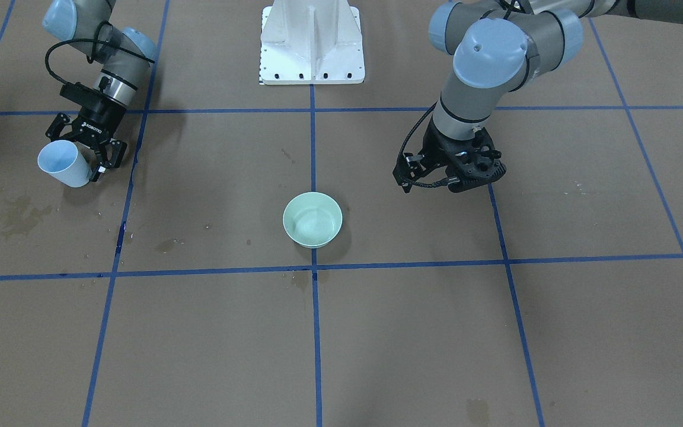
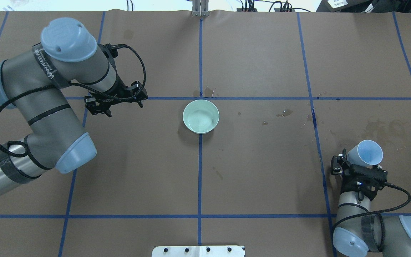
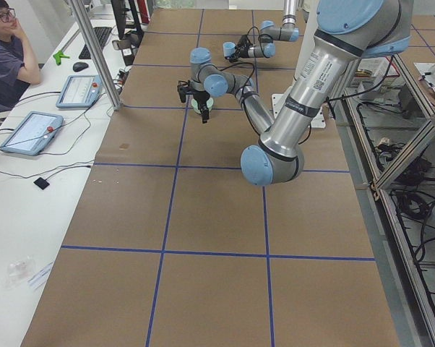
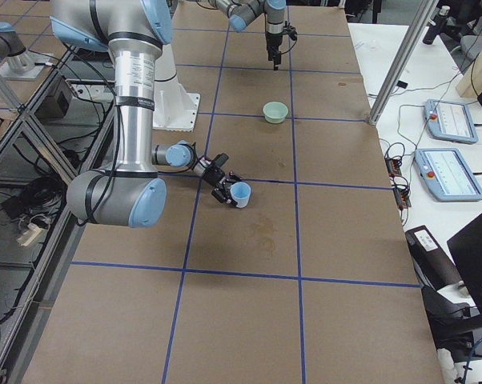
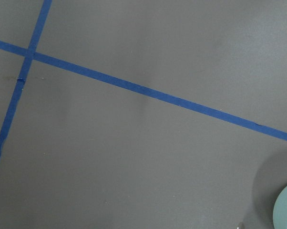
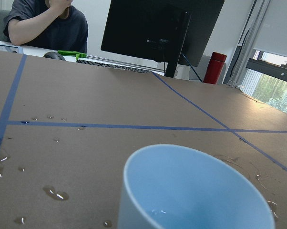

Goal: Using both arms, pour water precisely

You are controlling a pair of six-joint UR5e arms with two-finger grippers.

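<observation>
My right gripper (image 1: 85,160) is open around a light-blue cup (image 1: 63,163) that is tilted, mouth pointing away from the robot, near the table's right end. The cup also shows in the overhead view (image 2: 368,152). In the right wrist view a little water (image 6: 158,213) glints at the bottom of the cup (image 6: 196,191). A pale green bowl (image 2: 201,116) stands on the middle grid line. Its inside looks shiny. My left gripper (image 2: 114,103) hangs empty above the table, off to the bowl's left. Its fingers look wide open in the side views.
The white pedestal (image 1: 312,41) stands at the robot's edge. Droplets (image 6: 55,193) and dark wet stains (image 2: 380,128) lie on the brown paper near the cup. An operator (image 3: 4,50) sits beside tablets (image 4: 449,120) on the far side.
</observation>
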